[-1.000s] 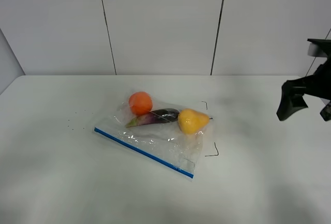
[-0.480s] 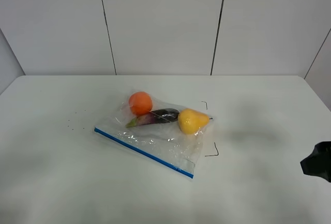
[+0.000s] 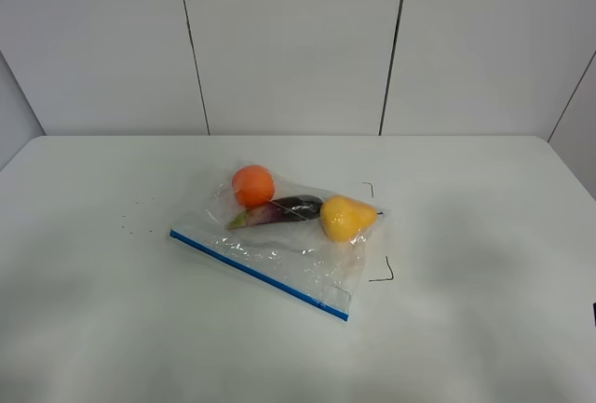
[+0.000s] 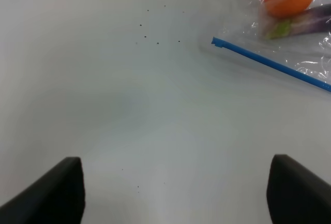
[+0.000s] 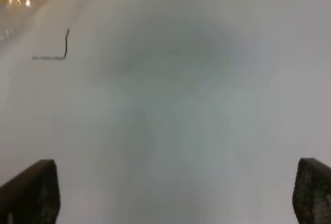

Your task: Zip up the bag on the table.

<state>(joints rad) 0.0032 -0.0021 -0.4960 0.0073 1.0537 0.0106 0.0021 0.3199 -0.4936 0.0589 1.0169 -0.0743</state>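
bag (image 3: 284,240) on table (image 3: 466,329) | left claw (image 4: 176,193) spread, empty | right claw (image 5: 176,195) spread, empty

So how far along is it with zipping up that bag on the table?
It looks done. The bag lies flat on the table with the orange, eggplant and pear inside, and neither arm shows in the high view. The left gripper and right gripper are open over bare table, their fingers holding nothing. Left to do: nothing more on the blue zipper strip.
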